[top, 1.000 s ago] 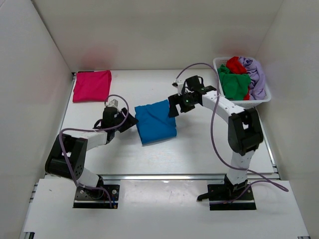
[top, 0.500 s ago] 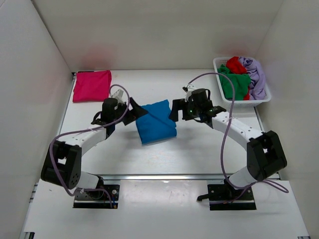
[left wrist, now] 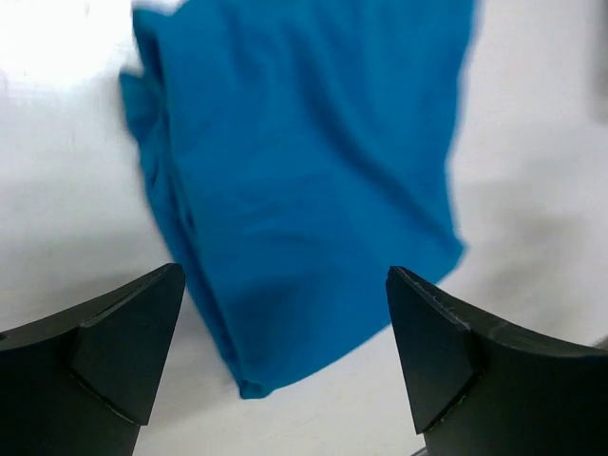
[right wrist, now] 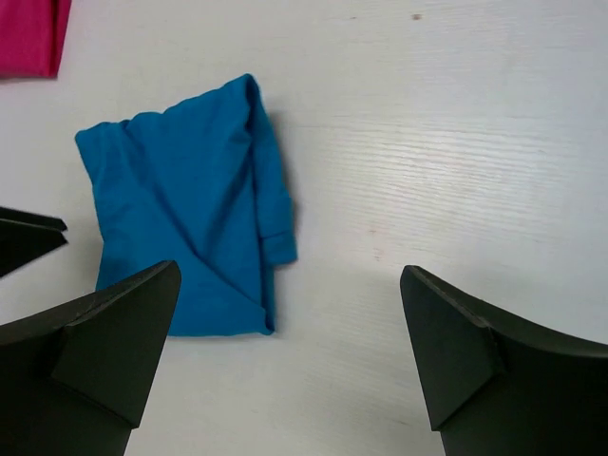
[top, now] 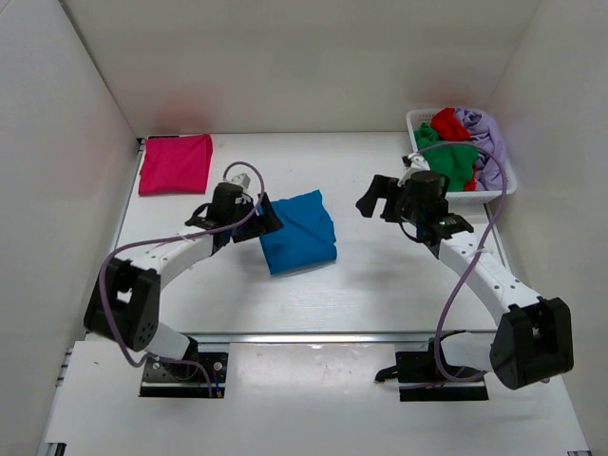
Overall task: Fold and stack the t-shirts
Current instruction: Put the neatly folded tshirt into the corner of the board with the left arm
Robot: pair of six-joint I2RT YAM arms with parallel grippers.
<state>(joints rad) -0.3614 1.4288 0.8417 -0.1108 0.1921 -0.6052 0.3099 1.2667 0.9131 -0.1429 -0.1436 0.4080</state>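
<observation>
Now | bright blue soft fabric t-shirt (top: pixel 297 233) lay folded at centre, probably awaiting transfer onto magenta-pink fabric shirt (top: pixel 175 163) folded far left | left gripper (top: pixel 267 219) gaped wide at its left edge, empty | right gripper (top: pixel 374 197) gaped wide, empty, well clear

Centre shirt (top: pixel 296 233) lies flat mid-bench (top: pixel 380 275). Corner shirt (top: pixel 176 163) at far left, well apart from it. Basket (top: pixel 484 195) in far right corner, pile of shirts (top: pixel 465 142) in it. Left gripper (top: pixel 269 223) just beside centre shirt's left edge. Right gripper (top: pixel 373 197) right of it, apart, between it and basket.
</observation>
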